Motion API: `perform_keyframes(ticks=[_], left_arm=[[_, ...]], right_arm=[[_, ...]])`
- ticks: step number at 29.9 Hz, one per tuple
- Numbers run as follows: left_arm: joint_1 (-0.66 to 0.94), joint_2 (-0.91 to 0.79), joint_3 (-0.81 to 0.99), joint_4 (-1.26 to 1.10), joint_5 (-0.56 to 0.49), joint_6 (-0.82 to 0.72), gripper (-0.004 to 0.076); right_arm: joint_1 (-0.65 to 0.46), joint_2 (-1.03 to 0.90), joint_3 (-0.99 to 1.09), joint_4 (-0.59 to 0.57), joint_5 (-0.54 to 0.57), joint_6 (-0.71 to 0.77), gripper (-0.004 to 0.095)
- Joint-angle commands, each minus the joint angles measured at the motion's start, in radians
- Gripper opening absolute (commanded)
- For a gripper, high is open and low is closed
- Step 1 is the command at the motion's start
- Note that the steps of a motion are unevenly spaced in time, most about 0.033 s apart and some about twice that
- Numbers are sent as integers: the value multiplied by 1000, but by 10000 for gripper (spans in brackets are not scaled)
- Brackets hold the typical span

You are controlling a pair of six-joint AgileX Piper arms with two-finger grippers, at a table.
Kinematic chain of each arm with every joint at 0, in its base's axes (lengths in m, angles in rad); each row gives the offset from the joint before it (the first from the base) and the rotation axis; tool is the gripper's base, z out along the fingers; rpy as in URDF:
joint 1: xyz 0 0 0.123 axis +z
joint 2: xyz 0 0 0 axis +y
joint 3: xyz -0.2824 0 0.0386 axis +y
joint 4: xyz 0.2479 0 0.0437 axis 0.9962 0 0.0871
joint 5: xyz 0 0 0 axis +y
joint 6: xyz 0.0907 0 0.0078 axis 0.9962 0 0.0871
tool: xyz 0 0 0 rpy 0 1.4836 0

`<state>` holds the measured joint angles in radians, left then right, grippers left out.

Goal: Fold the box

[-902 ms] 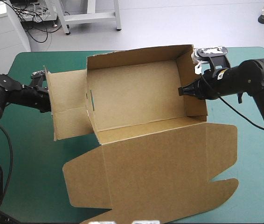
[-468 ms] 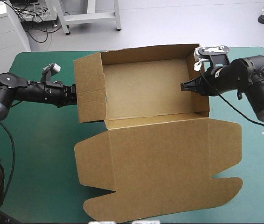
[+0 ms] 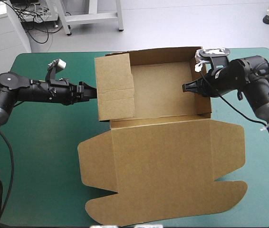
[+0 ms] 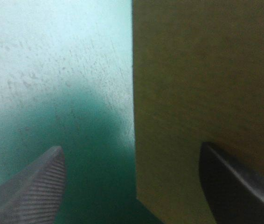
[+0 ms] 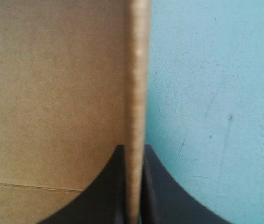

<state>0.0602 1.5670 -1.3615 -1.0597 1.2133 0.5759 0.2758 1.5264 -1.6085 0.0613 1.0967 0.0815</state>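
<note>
My left tool, fingers wide apart, is pressing the box's left flap inward; I'm aiming square. The box is sitting mid-table, and my right tool, clamped on its right wall, is steadying it.

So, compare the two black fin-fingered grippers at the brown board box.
The left gripper is open, a flap edge of the brown board box between its spread fingers; the right gripper is shut on the box's right wall. The left reaches from the table's left, the right from its right. Both are at the box's raised walls.
</note>
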Motion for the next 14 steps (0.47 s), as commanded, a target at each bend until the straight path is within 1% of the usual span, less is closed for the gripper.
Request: perform_keyframes(ticks=[1,9,14], left_arm=[[-7,-79,-36,-103,88,4,554],[-7,-137,-36,-139,88,4,554],[-17,-144,-36,-140,87,1,554]], right_arm=[[-6,-32,-32,-5,-54,21,-8],[-6,-32,-32,-22,-54,26,-8],[-6,-32,-32,-22,-54,26,-8]])
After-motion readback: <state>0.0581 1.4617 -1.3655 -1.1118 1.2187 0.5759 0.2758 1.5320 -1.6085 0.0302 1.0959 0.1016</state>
